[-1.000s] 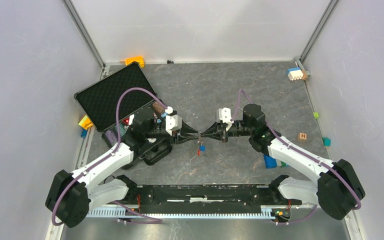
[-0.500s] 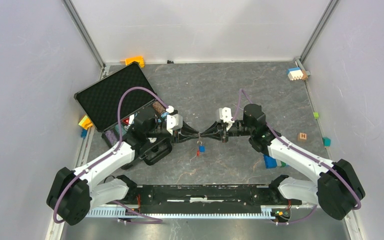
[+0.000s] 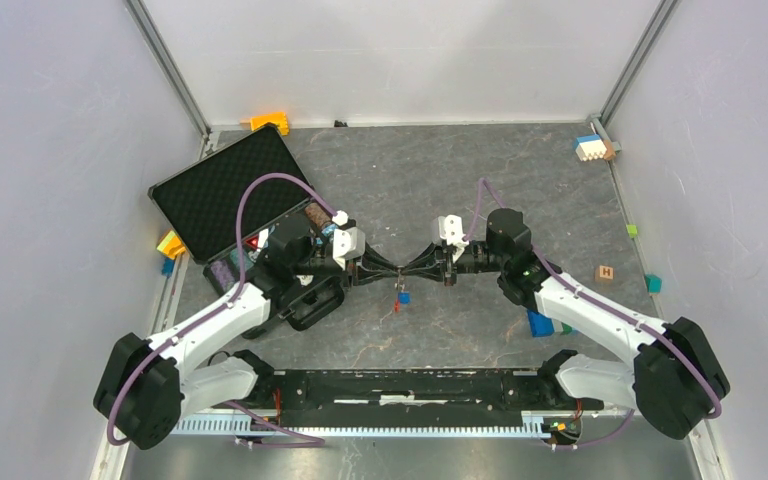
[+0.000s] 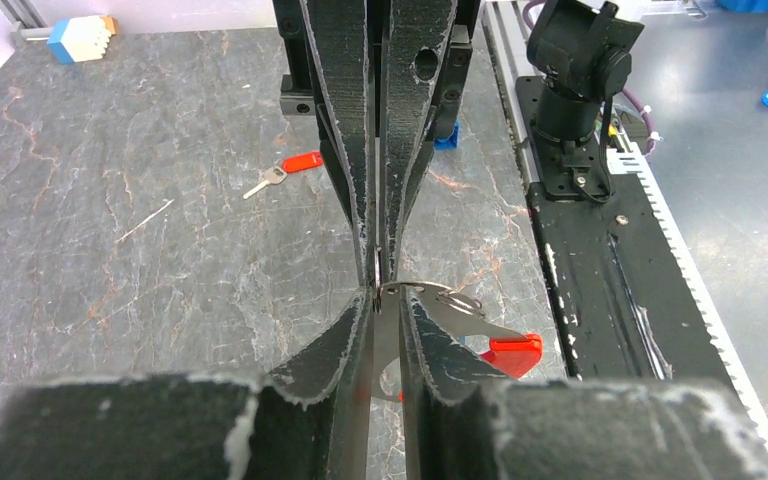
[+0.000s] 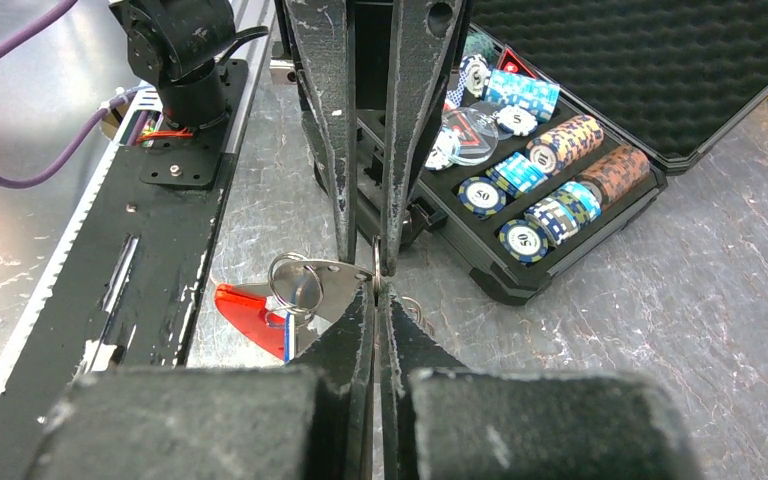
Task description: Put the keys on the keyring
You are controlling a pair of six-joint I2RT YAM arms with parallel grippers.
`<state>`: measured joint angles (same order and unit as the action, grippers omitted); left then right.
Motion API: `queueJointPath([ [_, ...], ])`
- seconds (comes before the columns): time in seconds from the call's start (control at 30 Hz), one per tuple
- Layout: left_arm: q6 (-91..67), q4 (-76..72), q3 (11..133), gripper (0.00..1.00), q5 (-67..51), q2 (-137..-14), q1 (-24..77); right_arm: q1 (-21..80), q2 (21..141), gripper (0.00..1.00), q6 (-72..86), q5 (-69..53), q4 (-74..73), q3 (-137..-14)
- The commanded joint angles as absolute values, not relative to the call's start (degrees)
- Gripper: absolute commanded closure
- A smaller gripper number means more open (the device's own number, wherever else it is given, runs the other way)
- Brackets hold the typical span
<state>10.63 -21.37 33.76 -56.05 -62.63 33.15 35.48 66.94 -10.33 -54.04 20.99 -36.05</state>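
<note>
My two grippers meet tip to tip above the table's middle, left gripper (image 3: 392, 270) facing right gripper (image 3: 407, 270). The keyring (image 4: 438, 308) hangs at that meeting point, its red clip (image 4: 511, 353) lowest. The right gripper (image 5: 377, 283) is shut on the keyring's thin metal ring (image 5: 376, 256). The left gripper (image 4: 387, 296) has its jaws a narrow gap apart with the silvery strap showing in the gap; contact is unclear. A blue-headed key (image 3: 403, 296) dangles from the keyring. A red-headed key (image 4: 285, 172) lies loose on the table.
An open black case (image 3: 222, 190) with poker chips (image 5: 545, 185) sits left of the grippers, close behind the left wrist. A blue block (image 3: 540, 322), a wooden block (image 3: 605, 272) and coloured blocks (image 3: 592, 147) lie to the right. The black base rail (image 3: 410, 385) runs along the near edge.
The left gripper's jaws have narrowed around the keyring's top. Both arms and the hanging keyring have barely moved.
</note>
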Motion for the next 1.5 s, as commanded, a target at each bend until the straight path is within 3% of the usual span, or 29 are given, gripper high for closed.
queueJointPath([
  [0.0, 8.79, -23.75, 35.52, 0.79, -57.66, -63.04, 33.62, 35.32, 67.08, 1.00, -9.49, -55.37, 24.85, -36.21],
  [0.3, 8.77, -23.81, 35.63, 0.86, -57.66, -63.59, 34.00, 35.33, 67.32, 1.00, -9.14, -55.55, 25.22, -36.13],
  [0.47, 8.70, -23.77, 35.56, 0.98, -57.66, -63.71, 34.01, 35.30, 67.41, 1.00, -9.08, -55.55, 25.41, -35.95],
  [0.67, 8.42, -23.81, 34.95, 0.98, -56.22, -62.82, 34.05, 35.26, 67.24, 1.00, -9.68, -54.83, 24.92, -35.90],
  [0.7, 8.49, -23.83, 34.65, 0.98, -55.66, -62.54, 34.05, 35.33, 67.24, 0.98, -10.31, -54.45, 24.35, -35.94],
  [0.83, 10.04, -22.85, 33.83, 0.98, -54.32, -60.92, 34.02, 35.19, 66.68, 0.73, -13.71, -52.43, 19.99, -37.05],
  [0.9, 10.87, -21.70, 33.83, 0.98, -54.06, -60.27, 34.08, 35.14, 66.13, 0.55, -15.73, -51.11, 17.24, -37.67],
  [1.0, 12.09, -20.16, 33.81, 0.98, -53.44, -59.68, 33.94, 34.81, 65.17, 0.40, -19.46, -49.73, 12.77, -38.77],
  [1.27, 16.61, -14.74, 33.62, 0.98, -53.79, -56.22, 33.88, 28.14, 58.91, 0.32, -28.94, -40.10, -2.12, -41.52],
  [1.47, 18.95, -14.32, 32.62, 0.98, -56.93, -54.75, 33.86, 23.18, 58.48, 0.32, -32.62, -23.79, -11.46, -41.00],
])
